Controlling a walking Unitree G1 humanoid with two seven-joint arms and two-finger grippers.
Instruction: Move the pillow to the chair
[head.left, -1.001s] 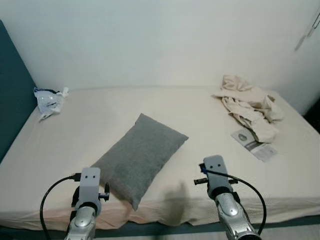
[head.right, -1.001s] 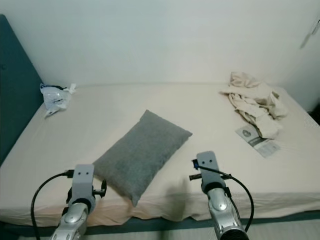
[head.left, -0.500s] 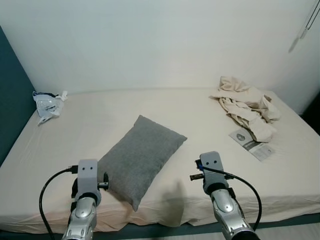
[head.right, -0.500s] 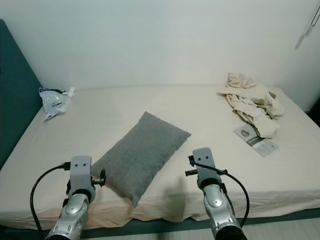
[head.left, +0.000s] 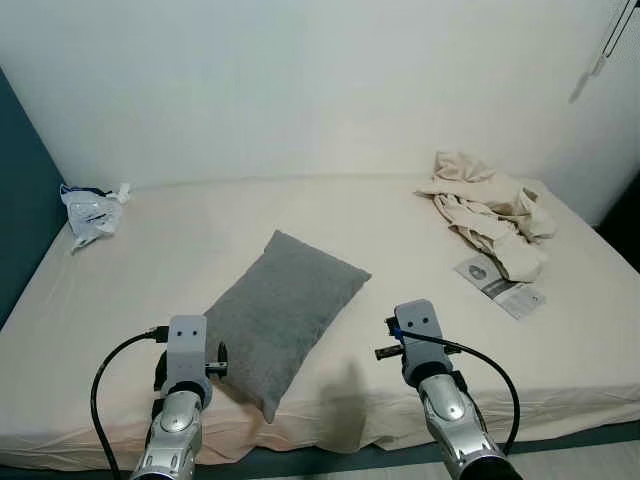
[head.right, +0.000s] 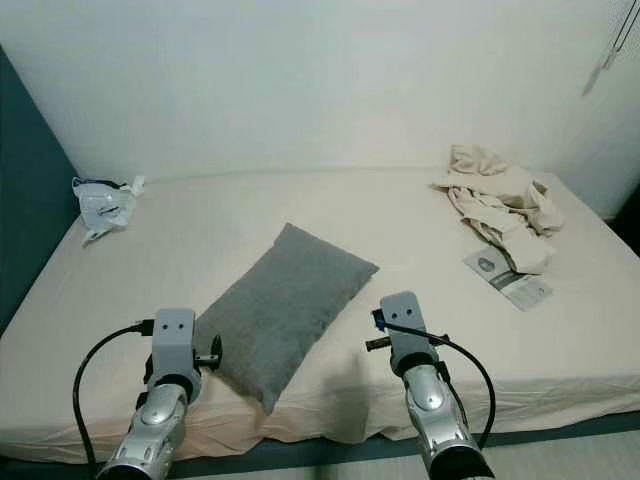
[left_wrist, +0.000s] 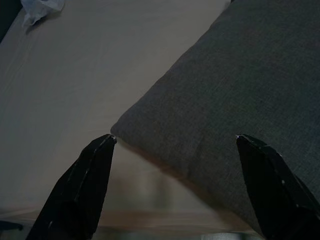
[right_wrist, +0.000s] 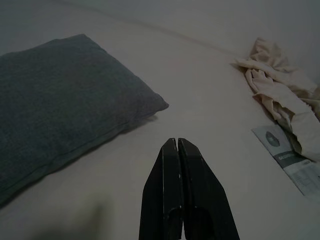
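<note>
This is a bedroom in a home. A wide bed (head.left: 150, 260) with a cream fitted sheet takes up most of the view and stands against a plain white wall (head.left: 300, 80). A grey pillow (head.left: 280, 310) lies near its middle. At two o'clock sits a heap of crumpled beige cloth (head.left: 485, 205), with a printed leaflet (head.left: 500, 287) just beside it. At ten o'clock lies a crumpled plastic bag (head.left: 90, 208), beside a dark teal headboard (head.left: 15, 200).

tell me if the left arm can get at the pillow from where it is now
Probably yes: the left gripper has its fingers spread wide with the grey pillow corner right ahead on the bed, nothing between them.
</note>
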